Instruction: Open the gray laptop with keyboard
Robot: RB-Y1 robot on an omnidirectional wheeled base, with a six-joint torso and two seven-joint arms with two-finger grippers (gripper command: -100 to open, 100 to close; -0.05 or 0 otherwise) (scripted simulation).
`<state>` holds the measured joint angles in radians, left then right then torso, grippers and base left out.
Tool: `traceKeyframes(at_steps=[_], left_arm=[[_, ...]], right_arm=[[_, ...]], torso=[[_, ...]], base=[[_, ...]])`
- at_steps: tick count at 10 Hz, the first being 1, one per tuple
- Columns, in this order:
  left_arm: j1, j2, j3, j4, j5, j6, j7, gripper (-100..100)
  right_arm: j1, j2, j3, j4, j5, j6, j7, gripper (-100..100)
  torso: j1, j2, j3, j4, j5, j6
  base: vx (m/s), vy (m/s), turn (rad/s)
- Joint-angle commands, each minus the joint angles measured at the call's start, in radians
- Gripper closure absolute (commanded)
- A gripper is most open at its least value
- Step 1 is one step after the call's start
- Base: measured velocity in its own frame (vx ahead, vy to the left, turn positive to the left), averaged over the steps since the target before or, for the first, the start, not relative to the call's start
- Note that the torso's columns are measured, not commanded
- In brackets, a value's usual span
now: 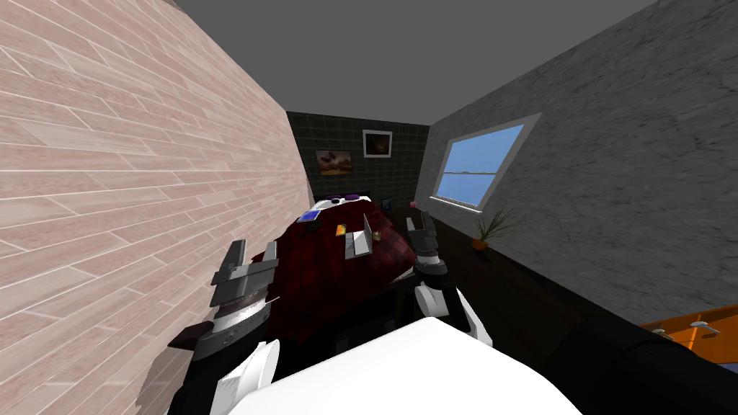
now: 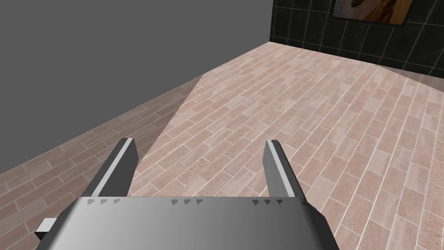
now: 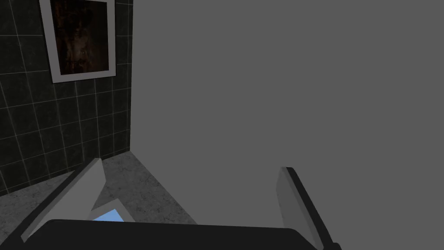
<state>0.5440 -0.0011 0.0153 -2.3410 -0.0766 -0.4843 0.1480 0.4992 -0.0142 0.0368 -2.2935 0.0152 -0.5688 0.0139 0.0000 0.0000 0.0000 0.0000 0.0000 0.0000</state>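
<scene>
Left gripper [image 1: 255, 246] and right gripper [image 1: 419, 220] are raised with fingers spread and nothing between them, short of the bed [image 1: 317, 284] where the grey laptop [image 1: 358, 242] sits.

Seen from the head, the left gripper is up beside the pale brick wall [image 1: 108, 187], near the foot of the bed. The right gripper is level with the bed's far side edge, and both wrist views show their blades well apart. The laptop rests on the dark red bedcover about midway along the bed, between the two grippers and beyond them, its lid tilted up from its base. A small orange item [image 1: 340, 229] lies just beside it, a blue one [image 1: 309, 216] nearer the wall, and purple pillows [image 1: 343, 196] at the head end. A potted plant [image 1: 490, 230] stands under the window [image 1: 479, 169].
</scene>
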Motion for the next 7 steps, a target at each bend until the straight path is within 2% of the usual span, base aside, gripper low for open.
traceKeyframes(at_steps=[1, 7], left_arm=[[0.0, 0.0, 0.0, 0.0, 0.0, 0.0, 0.0, 0], [0.0, 0.0, 0.0, 0.0, 0.0, 0.0, 0.0, 0]], right_arm=[[0.0, 0.0, 0.0, 0.0, 0.0, 0.0, 0.0, 0], [0.0, 0.0, 0.0, 0.0, 0.0, 0.0, 0.0, 0]], torso=[[0.0, 0.04, -0.082, 0.041, 0.0, 0.0], [0.0, 0.47, -0.939, 0.47, 0.0, 0.0]], base=[[0.0, 0.0, 0.0], [0.0, 0.0, 0.0]])
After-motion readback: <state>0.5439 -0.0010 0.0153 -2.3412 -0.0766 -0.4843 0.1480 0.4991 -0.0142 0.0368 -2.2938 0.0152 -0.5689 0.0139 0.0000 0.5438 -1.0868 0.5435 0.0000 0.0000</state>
